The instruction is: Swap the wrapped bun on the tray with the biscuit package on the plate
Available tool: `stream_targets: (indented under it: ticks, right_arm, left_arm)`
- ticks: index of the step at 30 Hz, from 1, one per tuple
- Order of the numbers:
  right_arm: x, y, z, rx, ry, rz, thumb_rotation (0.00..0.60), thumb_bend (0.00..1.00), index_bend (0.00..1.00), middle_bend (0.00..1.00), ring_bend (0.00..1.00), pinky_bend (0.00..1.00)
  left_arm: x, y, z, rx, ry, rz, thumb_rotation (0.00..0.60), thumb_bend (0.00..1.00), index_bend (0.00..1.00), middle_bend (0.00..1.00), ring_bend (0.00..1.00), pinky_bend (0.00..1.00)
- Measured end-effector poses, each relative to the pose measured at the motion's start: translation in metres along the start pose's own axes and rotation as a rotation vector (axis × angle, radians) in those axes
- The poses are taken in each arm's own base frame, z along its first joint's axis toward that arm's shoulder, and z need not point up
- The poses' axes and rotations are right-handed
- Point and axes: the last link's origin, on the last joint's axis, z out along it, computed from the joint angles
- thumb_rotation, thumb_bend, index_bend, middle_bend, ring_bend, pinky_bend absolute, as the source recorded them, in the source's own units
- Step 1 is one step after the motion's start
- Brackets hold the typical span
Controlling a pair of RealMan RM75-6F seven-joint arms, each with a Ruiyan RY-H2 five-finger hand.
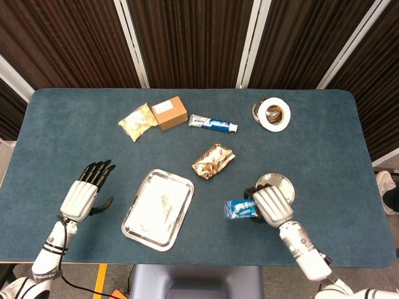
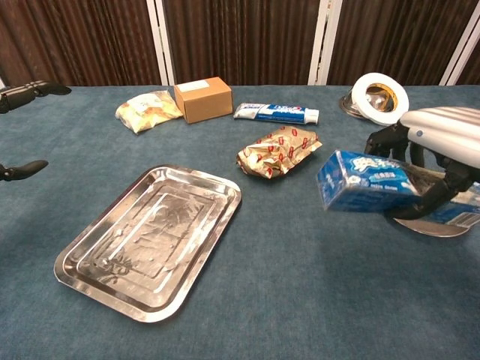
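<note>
The right robot hand [image 2: 439,161] is grasping the biscuit package [image 2: 365,182], lifting it off the plate [image 1: 283,182] — probably toward the empty tray [image 2: 150,240]. The wrapped bun [image 1: 212,160] is lying on the bench between them, while the left robot hand [image 1: 87,190] is resting released — holding nothing.

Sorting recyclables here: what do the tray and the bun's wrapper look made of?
The tray looks like polished metal, probably stainless steel: mirror-bright, with reflections. The bun's wrapper seems to be glossy gold film or foil, crinkled with highlights; which one is unclear.
</note>
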Motion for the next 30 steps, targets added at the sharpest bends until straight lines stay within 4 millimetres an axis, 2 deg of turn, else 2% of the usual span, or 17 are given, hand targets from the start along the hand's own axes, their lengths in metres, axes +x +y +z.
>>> stream_targets:
  ticks: [3, 5, 6, 8, 9, 10, 14, 18, 25, 27, 30]
  right_arm:
    - [-0.002, -0.018, -0.010, 0.065, -0.048, -0.028, 0.600, 0.36, 0.89, 0.64, 0.58, 0.62]
    - [-0.008, -0.024, -0.011, 0.092, -0.083, -0.068, 0.600, 0.36, 0.78, 0.61, 0.54, 0.58]
    - [-0.011, -0.027, -0.011, 0.102, -0.101, -0.086, 0.600, 0.36, 0.60, 0.51, 0.44, 0.47]
    - [-0.019, -0.031, -0.010, 0.116, -0.150, -0.111, 0.600, 0.36, 0.19, 0.21, 0.17, 0.19]
    - [-0.023, -0.032, -0.009, 0.120, -0.173, -0.113, 0.600, 0.34, 0.07, 0.10, 0.08, 0.09]
    - [-0.028, -0.033, -0.007, 0.127, -0.205, -0.112, 0.600, 0.32, 0.01, 0.02, 0.02, 0.02]
    - [-0.035, -0.037, -0.004, 0.154, -0.284, -0.081, 0.600, 0.23, 0.00, 0.00, 0.00, 0.00]
    - [-0.024, -0.026, -0.008, 0.134, -0.282, -0.049, 0.600, 0.22, 0.00, 0.00, 0.00, 0.00]
    - [0.024, 0.026, -0.022, 0.009, -0.186, -0.064, 0.600, 0.22, 0.00, 0.00, 0.00, 0.00]
    - [0.036, 0.033, -0.016, -0.010, -0.155, -0.028, 0.600, 0.22, 0.00, 0.00, 0.00, 0.00]
    - [0.051, 0.037, 0.008, -0.017, -0.112, 0.011, 0.600, 0.22, 0.00, 0.00, 0.00, 0.00]
  left_arm:
    - [0.001, -0.001, -0.002, 0.006, 0.002, -0.001, 0.600, 0.36, 0.00, 0.00, 0.00, 0.09]
    - [0.002, -0.002, -0.004, 0.009, 0.001, -0.003, 0.600, 0.36, 0.00, 0.00, 0.00, 0.09]
    - [0.002, -0.002, -0.004, 0.011, 0.001, -0.004, 0.600, 0.36, 0.00, 0.00, 0.00, 0.09]
    - [0.002, -0.003, -0.006, 0.014, 0.001, -0.008, 0.600, 0.36, 0.00, 0.00, 0.00, 0.09]
    - [0.002, -0.003, -0.007, 0.015, 0.001, -0.009, 0.600, 0.36, 0.00, 0.00, 0.00, 0.09]
    - [0.002, -0.004, -0.007, 0.016, 0.002, -0.008, 0.600, 0.36, 0.00, 0.00, 0.00, 0.09]
    - [0.004, -0.008, -0.007, 0.025, 0.002, -0.010, 0.600, 0.36, 0.00, 0.00, 0.00, 0.09]
    - [0.005, -0.012, -0.007, 0.034, 0.007, -0.004, 0.600, 0.36, 0.00, 0.00, 0.00, 0.09]
    - [0.005, -0.021, -0.010, 0.056, -0.013, 0.016, 0.600, 0.36, 0.00, 0.00, 0.00, 0.09]
    - [0.004, -0.021, -0.010, 0.055, -0.022, 0.016, 0.600, 0.36, 0.00, 0.00, 0.00, 0.09]
    - [0.004, -0.020, -0.010, 0.043, -0.016, 0.016, 0.600, 0.36, 0.00, 0.00, 0.00, 0.09]
